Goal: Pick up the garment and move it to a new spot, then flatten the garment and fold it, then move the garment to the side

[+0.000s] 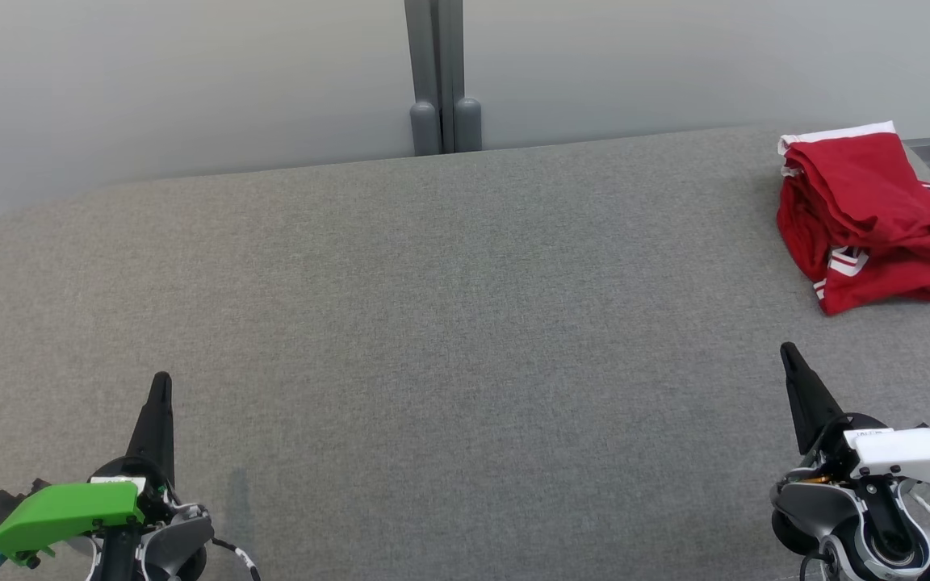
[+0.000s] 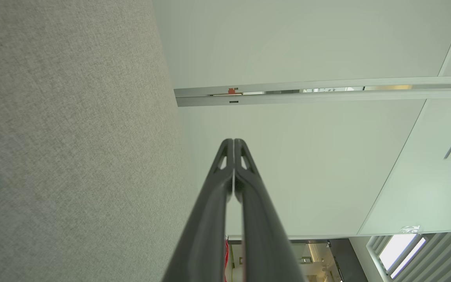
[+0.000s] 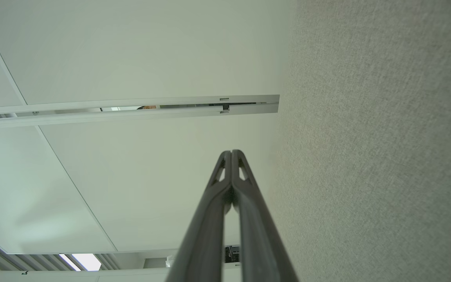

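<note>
Left gripper (image 1: pixel 161 381): 2 long dark fingers (image 2: pixel 210 219) clenched tip to tip, nothing between them, pointing away from the robot over the near left part of the counter (image 1: pixel 449 307); in the left wrist view the tips meet with a thin slit lower down the shafts, and the grey cloth surface runs along that view's left side. A green cover (image 1: pixel 61 508) sits on the wrist behind these fingers. Right gripper (image 1: pixel 788 349): 2 matching dark fingers, likewise clenched and grasping nothing, pointing away and leaning slightly to the left over the near right part of the counter; in the right wrist view the tips touch and the grey cloth runs along that view's right side. A white cover (image 1: pixel 909 452) sits on the wrist behind them. Counter: grey woven fabric top with rounded far corners, bare across the middle between the 2 grippers. Garment (image 1: pixel 869 218): 1 item, red with white trim and some lettering, lying bunched and loosely folded at the far right corner of the counter, its right edge cut off by the frame; well apart from the left gripper, nearer the right gripper but not touching it. Beyond the counter: pale wall panels (image 1: pixel 190 81), joined by 2 grey upright posts side by side.
</note>
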